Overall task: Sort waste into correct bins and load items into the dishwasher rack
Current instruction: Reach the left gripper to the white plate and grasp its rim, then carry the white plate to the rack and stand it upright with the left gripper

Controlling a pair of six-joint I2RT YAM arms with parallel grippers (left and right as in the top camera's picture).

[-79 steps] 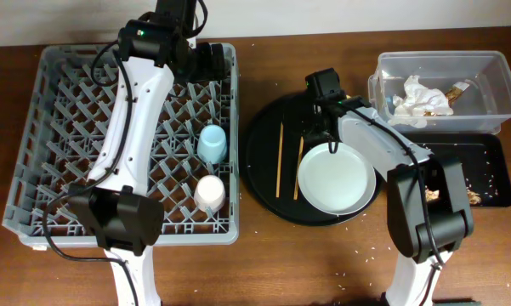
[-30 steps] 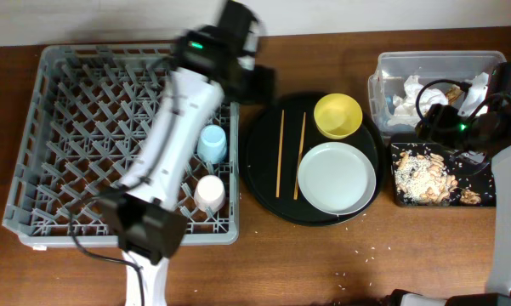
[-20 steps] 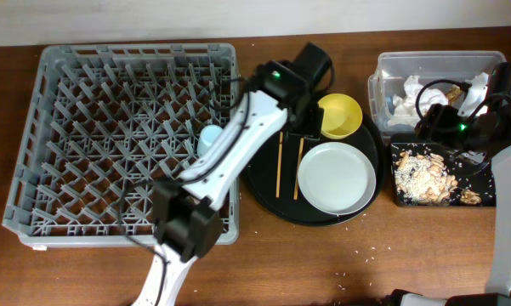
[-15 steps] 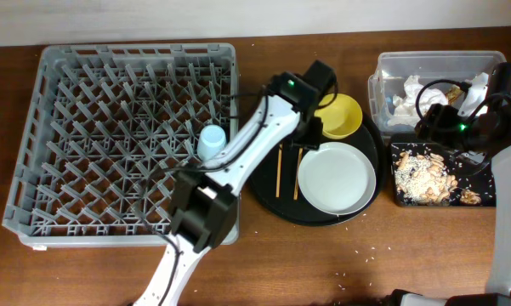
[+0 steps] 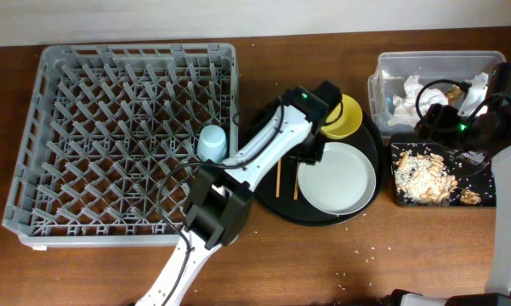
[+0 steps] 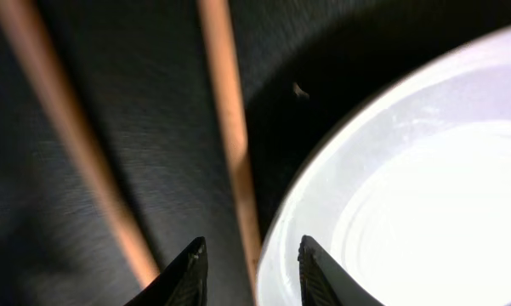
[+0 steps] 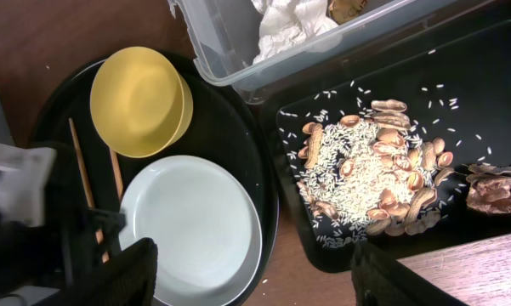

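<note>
Chopsticks [image 5: 279, 180]: lying side by side on the round black tray [image 5: 268, 204], long axes parallel, running from the far side of the counter toward the near side. Just left of the white plate [image 5: 340, 178]; dishwasher rack [image 5: 136, 53] off to the left of the tray.

Left tool [image 6: 252, 265]: down over the stick nearer the plate [image 6: 229, 127], one finger on either side of it, jaws set across its length rather than along it. Fairly narrow gap, yet wider than the stick; no contact visible on either side, so nothing held. Finger on the plate side [image 6: 315, 268] over the plate, inside its rim; cannot tell whether touching. Other stick [image 6: 76, 144] outside the jaws, to the left.

Right tool [image 7: 259, 280]: wide and empty, hanging above the shallow black tray [image 7: 493, 102] of scraps, near the clear tub [image 7: 225, 47], well apart from the sticks. Left arm plainly the nearer one.

Judgement: a squeeze here likely to catch the plate by its rim. From there, a carry leftward to the rack, best with the plate kept in line with the rows of pegs.
</note>
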